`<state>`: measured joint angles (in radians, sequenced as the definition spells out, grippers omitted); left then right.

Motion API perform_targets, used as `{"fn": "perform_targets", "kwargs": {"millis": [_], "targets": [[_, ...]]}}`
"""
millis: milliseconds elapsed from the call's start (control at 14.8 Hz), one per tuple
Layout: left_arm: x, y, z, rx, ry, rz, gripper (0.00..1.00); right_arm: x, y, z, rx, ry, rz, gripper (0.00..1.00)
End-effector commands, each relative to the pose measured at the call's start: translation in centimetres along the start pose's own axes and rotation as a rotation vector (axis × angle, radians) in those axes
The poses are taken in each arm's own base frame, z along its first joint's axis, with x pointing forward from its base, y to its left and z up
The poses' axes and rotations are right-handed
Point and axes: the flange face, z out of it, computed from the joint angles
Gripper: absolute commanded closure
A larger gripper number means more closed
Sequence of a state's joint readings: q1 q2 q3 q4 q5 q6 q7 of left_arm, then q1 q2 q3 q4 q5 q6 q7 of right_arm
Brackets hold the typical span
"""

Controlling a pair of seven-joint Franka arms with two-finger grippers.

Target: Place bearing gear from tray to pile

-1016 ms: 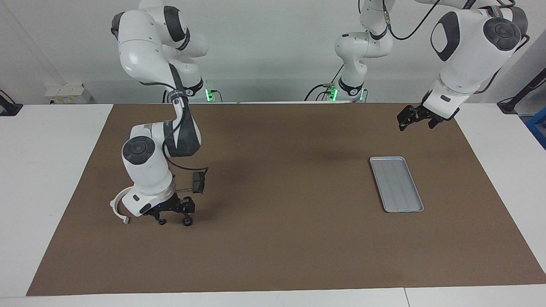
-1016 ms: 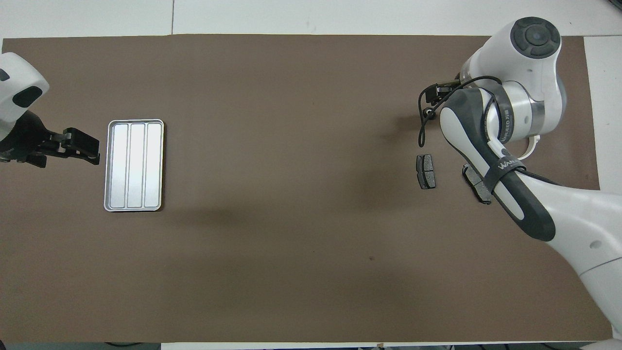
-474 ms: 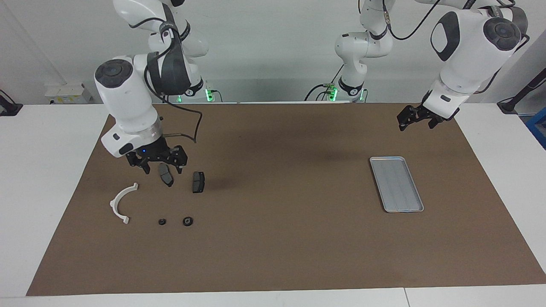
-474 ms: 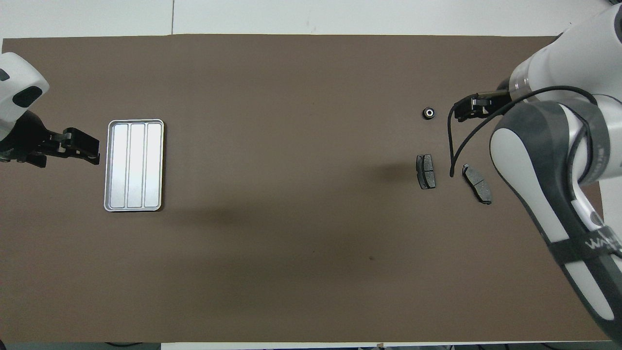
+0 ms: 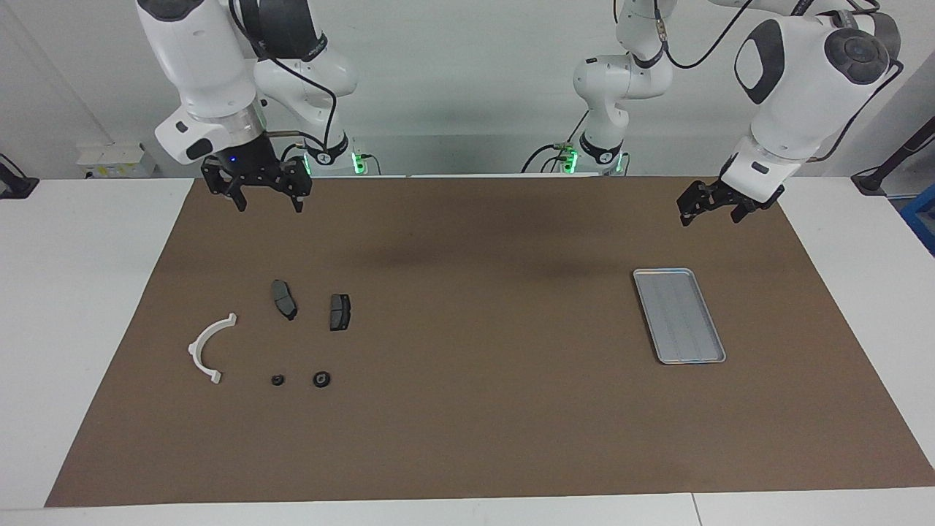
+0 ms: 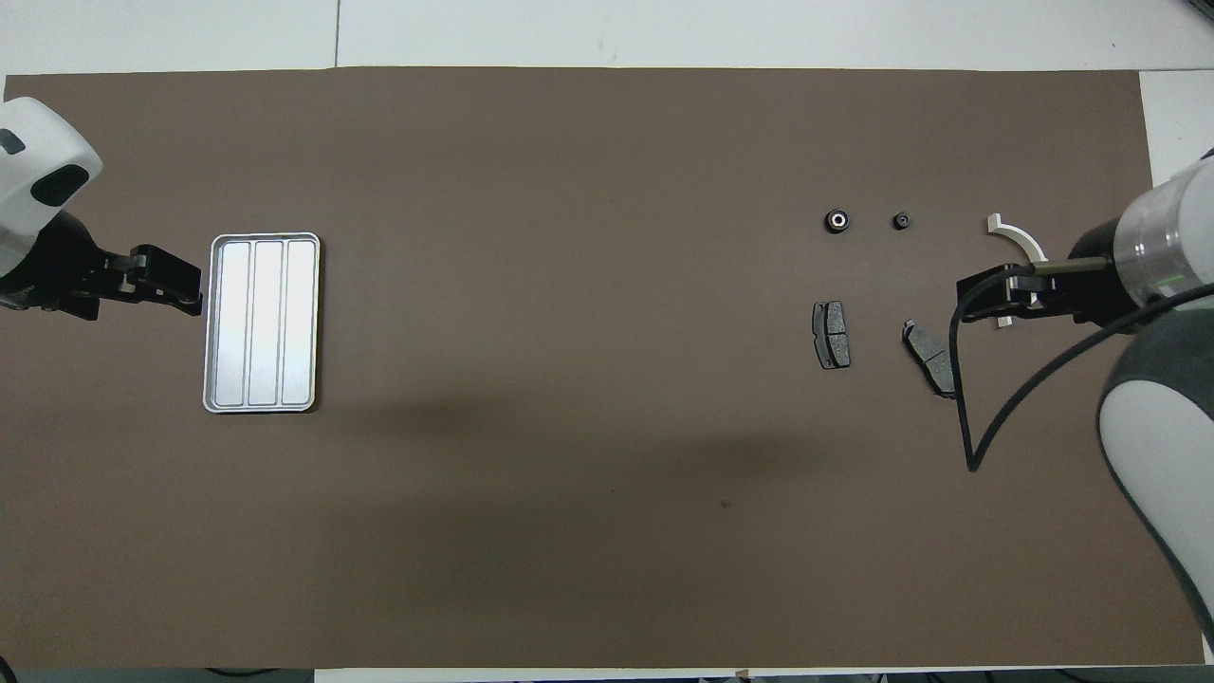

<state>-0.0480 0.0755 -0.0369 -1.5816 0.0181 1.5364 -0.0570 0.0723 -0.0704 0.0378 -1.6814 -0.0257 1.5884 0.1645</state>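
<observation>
Brown, matte paper-like mat (image 5: pixel 467 409) covers most of the white table (image 5: pixel 66 292). Toward the left arm's end lies the tray (image 5: pixel 679 315), a flat rectangle of dull silver metal with rounded corners, a raised rim and ridges running along its length; nothing lies in it.

Toward the right arm's end sits the pile. Its white bracket (image 5: pixel 207 348) is a thin half-ring of smooth plastic with small tabs at both ends. Just beside it, toward the table's middle, lie two dark grey pads (image 5: pixel 284 299) shaped like brake pads, flat and slightly curved, a little apart from each other; the second (image 5: pixel 340 311) is the squarer of the two. Farther from the robots than these rest two small round black parts, well apart from the tray: the bearing gear (image 5: pixel 321 379), a ring with a pale centre, and a smaller gear (image 5: pixel 277 380) beside it, nearer the bracket. Neither touches anything else.

The right gripper (image 5: pixel 266 201) hangs high over the mat near the pile, fingers spread wide, holding nothing. The left gripper (image 5: pixel 712 206) waits in the air over the mat, near the tray, jaws likewise apart and empty.
</observation>
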Motion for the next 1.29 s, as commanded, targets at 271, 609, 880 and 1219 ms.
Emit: {"fn": "perform_targets", "kwargs": {"millis": [271,609,880,1219], "targets": [[-0.2,0.1,-0.5,-0.015,0.068,0.013,0.0,-1.8,0.8,-2.2,0.023,-0.056,0.043,0.0],[0.0,0.2,-0.6,-0.016,0.085,0.015,0.0,-1.8,0.8,-2.3,0.02,-0.052,0.042,0.0],[0.0,0.3,-0.7,-0.018,0.086,0.016,0.0,-2.0,0.9,-2.6,0.02,-0.051,0.042,0.0],[0.0,0.2,-0.6,-0.022,0.083,0.022,0.0,-2.0,0.8,-2.8,0.022,-0.04,0.036,0.0]]}}
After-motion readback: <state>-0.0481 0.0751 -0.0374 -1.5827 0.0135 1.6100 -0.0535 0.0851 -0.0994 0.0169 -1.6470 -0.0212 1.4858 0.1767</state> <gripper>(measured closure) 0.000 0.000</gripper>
